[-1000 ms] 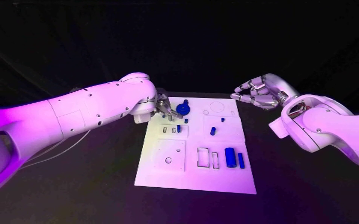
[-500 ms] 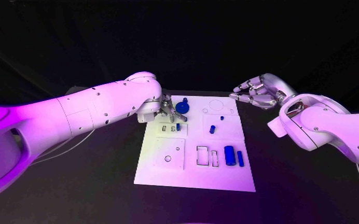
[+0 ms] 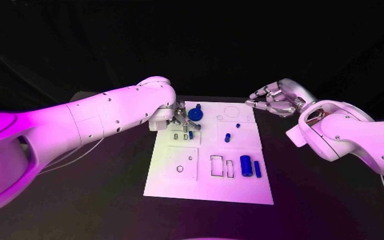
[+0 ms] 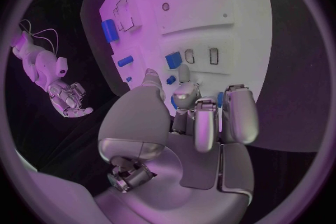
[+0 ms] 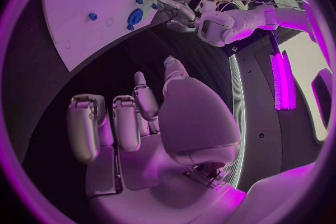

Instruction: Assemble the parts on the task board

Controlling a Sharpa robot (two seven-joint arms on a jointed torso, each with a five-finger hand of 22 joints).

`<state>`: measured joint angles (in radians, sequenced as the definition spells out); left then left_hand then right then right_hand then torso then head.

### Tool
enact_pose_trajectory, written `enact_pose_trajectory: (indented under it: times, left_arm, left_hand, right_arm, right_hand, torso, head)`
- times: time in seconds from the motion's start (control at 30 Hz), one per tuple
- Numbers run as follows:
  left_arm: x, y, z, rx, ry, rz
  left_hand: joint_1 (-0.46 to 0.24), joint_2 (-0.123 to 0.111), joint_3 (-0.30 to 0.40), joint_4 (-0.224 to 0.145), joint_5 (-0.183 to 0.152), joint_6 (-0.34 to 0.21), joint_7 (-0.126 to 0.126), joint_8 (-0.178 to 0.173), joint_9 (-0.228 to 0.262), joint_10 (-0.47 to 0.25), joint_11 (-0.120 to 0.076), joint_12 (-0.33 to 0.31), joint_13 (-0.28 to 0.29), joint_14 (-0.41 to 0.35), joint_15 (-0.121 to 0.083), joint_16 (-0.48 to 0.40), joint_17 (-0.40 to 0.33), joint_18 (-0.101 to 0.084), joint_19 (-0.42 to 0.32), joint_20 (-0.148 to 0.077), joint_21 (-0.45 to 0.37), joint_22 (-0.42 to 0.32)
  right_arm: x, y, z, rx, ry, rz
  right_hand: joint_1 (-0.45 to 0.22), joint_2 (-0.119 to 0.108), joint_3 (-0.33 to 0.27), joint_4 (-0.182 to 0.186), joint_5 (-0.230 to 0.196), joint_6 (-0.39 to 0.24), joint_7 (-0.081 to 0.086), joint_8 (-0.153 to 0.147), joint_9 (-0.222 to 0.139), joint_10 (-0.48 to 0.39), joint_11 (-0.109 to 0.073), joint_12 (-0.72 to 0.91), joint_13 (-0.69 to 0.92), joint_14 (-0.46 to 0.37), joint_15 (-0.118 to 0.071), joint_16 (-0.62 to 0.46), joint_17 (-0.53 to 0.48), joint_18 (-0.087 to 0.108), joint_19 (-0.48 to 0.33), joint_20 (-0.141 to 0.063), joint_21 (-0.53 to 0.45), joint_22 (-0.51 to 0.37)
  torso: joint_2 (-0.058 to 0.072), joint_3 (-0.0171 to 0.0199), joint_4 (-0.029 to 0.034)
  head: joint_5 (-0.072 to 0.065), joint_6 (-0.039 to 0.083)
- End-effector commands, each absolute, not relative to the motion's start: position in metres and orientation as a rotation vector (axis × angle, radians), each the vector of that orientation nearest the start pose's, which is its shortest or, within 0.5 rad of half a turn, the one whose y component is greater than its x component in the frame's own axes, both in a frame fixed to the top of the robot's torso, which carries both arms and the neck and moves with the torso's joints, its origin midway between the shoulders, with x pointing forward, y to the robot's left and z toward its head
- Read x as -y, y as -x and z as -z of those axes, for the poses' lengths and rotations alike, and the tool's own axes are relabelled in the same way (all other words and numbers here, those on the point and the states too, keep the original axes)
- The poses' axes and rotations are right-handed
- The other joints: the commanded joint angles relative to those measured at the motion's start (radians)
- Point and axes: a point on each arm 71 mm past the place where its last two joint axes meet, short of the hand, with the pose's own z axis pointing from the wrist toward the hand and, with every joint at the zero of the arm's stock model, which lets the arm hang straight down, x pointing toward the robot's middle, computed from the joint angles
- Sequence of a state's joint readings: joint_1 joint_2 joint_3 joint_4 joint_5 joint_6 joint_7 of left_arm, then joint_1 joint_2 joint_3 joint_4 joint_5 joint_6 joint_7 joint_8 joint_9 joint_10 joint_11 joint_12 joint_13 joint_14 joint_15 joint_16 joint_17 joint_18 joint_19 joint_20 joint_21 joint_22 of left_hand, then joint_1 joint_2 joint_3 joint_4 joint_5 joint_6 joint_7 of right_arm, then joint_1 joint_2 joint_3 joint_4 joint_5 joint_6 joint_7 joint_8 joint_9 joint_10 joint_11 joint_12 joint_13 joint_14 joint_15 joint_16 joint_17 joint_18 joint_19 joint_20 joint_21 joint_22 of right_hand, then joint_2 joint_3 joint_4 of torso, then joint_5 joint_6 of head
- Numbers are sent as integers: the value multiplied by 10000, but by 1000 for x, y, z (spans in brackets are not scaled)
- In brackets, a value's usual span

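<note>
Our left hand works at the far left of the task board; our right hand hangs off its far right corner.

We see the left hand (image 3: 181, 119) over the white task board (image 3: 184, 187), fingers curled just beside a round blue part (image 3: 195, 116); we cannot tell whether it grips anything. The right hand (image 3: 272, 100) hovers over the black table (image 3: 320, 195) with fingers curled in, holding nothing. Two blue blocks (image 3: 250, 167) lie side by side near the board's right edge, a small blue peg (image 3: 227, 138) mid-board.
</note>
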<state>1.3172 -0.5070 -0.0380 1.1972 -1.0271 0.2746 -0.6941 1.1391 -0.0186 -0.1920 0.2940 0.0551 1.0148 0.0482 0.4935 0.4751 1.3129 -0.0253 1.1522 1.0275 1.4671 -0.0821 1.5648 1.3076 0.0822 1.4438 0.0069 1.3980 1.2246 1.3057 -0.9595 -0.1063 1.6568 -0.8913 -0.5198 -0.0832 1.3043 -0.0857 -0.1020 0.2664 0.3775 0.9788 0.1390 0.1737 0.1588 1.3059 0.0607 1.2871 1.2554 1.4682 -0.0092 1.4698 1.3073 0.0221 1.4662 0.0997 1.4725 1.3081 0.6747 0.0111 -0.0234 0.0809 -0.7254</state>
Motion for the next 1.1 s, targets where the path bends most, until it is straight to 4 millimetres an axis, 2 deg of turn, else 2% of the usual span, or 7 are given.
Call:
enact_pose_trajectory:
  times: [0.03, 0.27, 0.43, 1.1]
  left_arm:
    - [-143, -541, 194, -24096, 1464, 2142]
    - [-142, -542, 197, -24186, 1453, 2112]
    - [-143, -543, 199, -24254, 1462, 2071]
    - [-139, -543, 204, -24275, 1511, 2260]
  left_hand:
    - [-51, 6, 30, -7, -30, -82, -15, 70, 22, -63, 10, -40, -21, 1037, -35, 60, 2632, -168, 80, 1, 40, 16]
    - [30, 119, 144, -32, -32, -133, -8, 93, 98, -87, 18, -54, -36, 1037, -26, 60, 2632, -174, 88, 11, 60, 52]
    - [110, 202, 188, -46, -33, -156, -6, 112, 149, -99, 20, -64, -46, 1037, -22, 60, 2632, -176, 90, 16, 71, 72]
    - [352, 319, 240, -87, -34, -205, -1, 146, 256, -162, 25, -150, -148, 1037, -15, 60, 2632, -180, 91, 25, 88, 105]
  right_arm:
    - [231, -474, 149, -16107, -4108, -8557]
    - [230, -474, 149, -16123, -4092, -8581]
    - [230, -474, 150, -16128, -4093, -8582]
    - [229, -474, 151, -16166, -4086, -8597]
  right_hand:
    - [11, 129, -54, 7, 64, -58, -9, 33, 17, 18, -34, -14, 0, 578, -61, -44, 724, 84, 300, -61, -44, 1836]
    - [31, 150, -71, 4, 115, -67, -9, 38, 26, 8, -34, -24, -12, 575, -61, -54, 709, 88, 290, -61, -60, 1826]
    - [32, 151, -72, 4, 117, -67, -9, 38, 26, 8, -34, -25, -13, 575, -61, -55, 708, 88, 290, -61, -62, 1825]
    - [78, 197, -93, -6, 201, -74, -9, 50, 45, 10, -36, -22, -11, 573, -62, -65, 697, 92, 283, -62, -77, 1817]
  torso:
    - [7, -4, 1]
    - [19, 2, -15]
    - [9, 11, 1]
    - [16, 12, 6]
  head:
    - [-32, -4]
    - [-40, -32]
    - [-55, -44]
    - [-64, -82]
